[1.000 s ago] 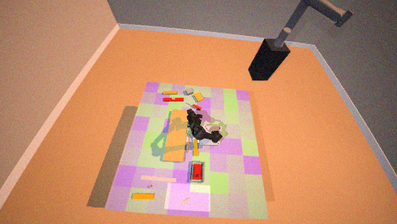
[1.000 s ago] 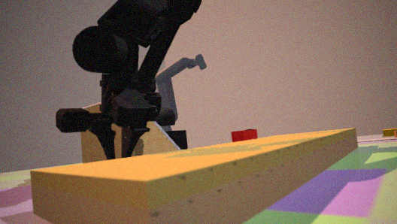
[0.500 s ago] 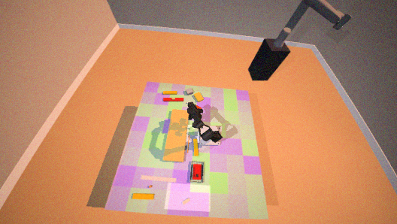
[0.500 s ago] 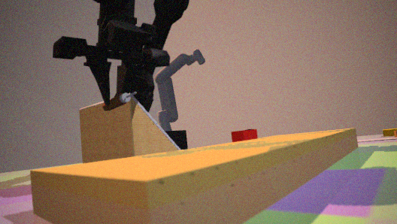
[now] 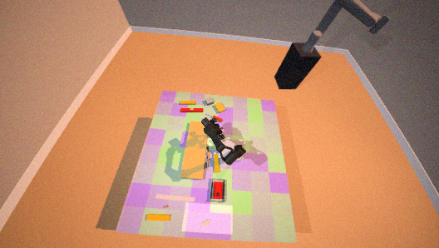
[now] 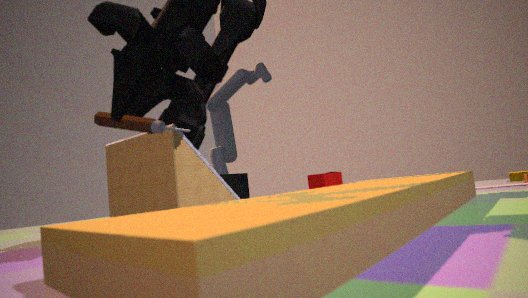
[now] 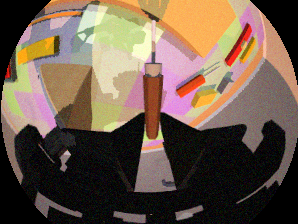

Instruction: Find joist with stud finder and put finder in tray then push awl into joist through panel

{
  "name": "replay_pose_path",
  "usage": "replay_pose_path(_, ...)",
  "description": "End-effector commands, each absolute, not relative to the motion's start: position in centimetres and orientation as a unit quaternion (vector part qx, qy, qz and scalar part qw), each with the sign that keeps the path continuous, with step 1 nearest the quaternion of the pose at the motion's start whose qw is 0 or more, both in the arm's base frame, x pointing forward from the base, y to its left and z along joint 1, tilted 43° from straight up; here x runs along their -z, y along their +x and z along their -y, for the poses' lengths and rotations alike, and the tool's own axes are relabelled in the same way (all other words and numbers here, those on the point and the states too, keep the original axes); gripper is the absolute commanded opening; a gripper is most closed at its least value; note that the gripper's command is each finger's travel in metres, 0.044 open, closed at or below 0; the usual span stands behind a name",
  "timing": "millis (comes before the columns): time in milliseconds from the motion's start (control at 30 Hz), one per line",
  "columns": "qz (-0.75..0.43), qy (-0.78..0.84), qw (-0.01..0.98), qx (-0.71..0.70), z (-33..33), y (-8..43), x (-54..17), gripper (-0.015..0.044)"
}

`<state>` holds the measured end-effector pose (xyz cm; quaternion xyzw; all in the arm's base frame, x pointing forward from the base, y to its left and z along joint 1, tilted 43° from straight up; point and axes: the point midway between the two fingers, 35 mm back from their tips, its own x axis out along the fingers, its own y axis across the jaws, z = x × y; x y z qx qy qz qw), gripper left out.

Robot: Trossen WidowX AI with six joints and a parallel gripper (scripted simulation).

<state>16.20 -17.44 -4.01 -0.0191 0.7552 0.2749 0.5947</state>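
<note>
My gripper (image 6: 121,117) (image 7: 152,116) is shut on the brown handle of the awl (image 6: 135,123) (image 7: 153,95). The awl lies nearly level, its metal spike pointing away from the fingers, above a wooden wedge block (image 6: 142,172) (image 7: 67,87). The orange floor panel (image 5: 192,156) (image 6: 260,207) (image 7: 212,22) lies beside the block, and the awl is not touching it. The red stud finder (image 5: 218,189) (image 6: 325,180) sits in the dark-rimmed tray (image 5: 212,199). No hole can be made out on the panel. The joist is hidden.
A yellow block (image 5: 216,163) (image 7: 40,50) lies between panel and tray. Near the panel's far end are a red level (image 5: 191,110) (image 7: 238,46), an orange-red tool (image 5: 217,118) (image 7: 191,86) and small blocks. A pale strip (image 5: 175,197) and another yellow block (image 5: 158,217) lie at the near side.
</note>
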Motion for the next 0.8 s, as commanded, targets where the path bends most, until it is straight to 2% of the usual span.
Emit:
replay_pose_path(0, -0.751, -0.123, 0.579, -0.294, 18.5, 16.7, 3.8, 0.0)
replay_pose_path(500, -0.699, -0.496, 0.407, -0.316, 22.6, 21.1, 0.1, 0.0)
replay_pose_path(633, -0.684, -0.565, 0.344, -0.308, 23.2, 22.3, -1.7, 0.0)
replay_pose_path(767, -0.681, -0.576, 0.332, -0.306, 23.3, 22.5, -2.0, 0.0)
